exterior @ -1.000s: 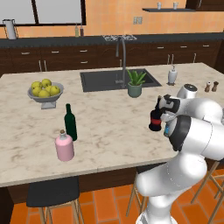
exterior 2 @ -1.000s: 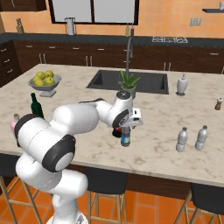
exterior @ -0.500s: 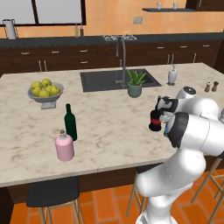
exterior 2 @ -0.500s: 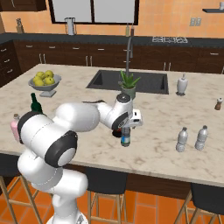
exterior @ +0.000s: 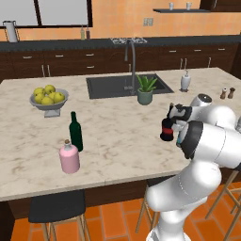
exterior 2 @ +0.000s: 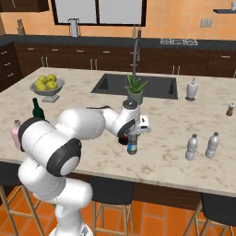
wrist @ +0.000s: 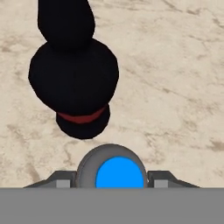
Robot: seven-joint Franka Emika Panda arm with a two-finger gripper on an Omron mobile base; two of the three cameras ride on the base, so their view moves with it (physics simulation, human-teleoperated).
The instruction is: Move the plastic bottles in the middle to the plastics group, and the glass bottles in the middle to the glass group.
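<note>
Rendered kitchen under even, diffuse light of moderate brightness; no single source is apparent. The marble counter is uniformly lit, with only faint soft shadows at the bases of the fruit bowl and the pink bottle. The white robot arm shows smooth shading without harsh glare. Both base views are soft and low in detail. In the hand view, the black bottle appears as a flat silhouette with crisp edges.
</note>
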